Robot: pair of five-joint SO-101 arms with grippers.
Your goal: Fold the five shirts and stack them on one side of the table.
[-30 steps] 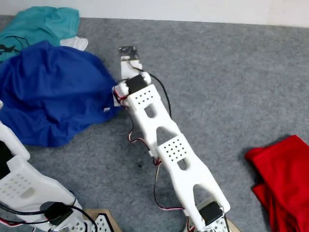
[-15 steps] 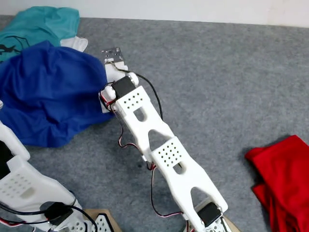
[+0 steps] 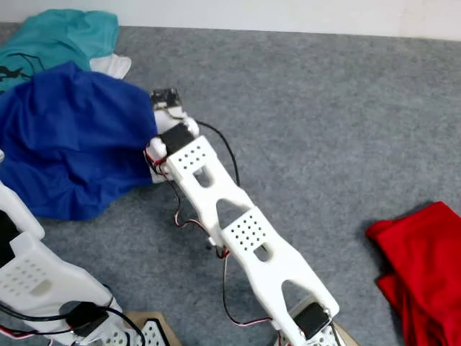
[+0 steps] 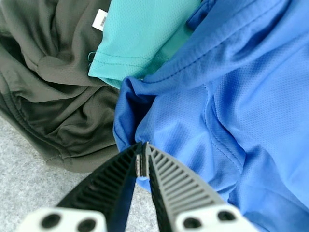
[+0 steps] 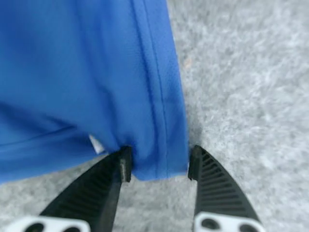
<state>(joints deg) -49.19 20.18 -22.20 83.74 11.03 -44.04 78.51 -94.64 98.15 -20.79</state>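
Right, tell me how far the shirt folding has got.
Done: nothing folded or stacked. The teal shirt, dark olive shirt and red shirt lie crumpled. In hand: the left gripper is shut on the blue shirt, the right gripper open around its hem. Left: folding every shirt and stacking.

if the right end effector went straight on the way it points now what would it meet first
Most likely the blue shirt: its hemmed edge sits between the open fingers of the right end effector, so it would press into that fabric first.
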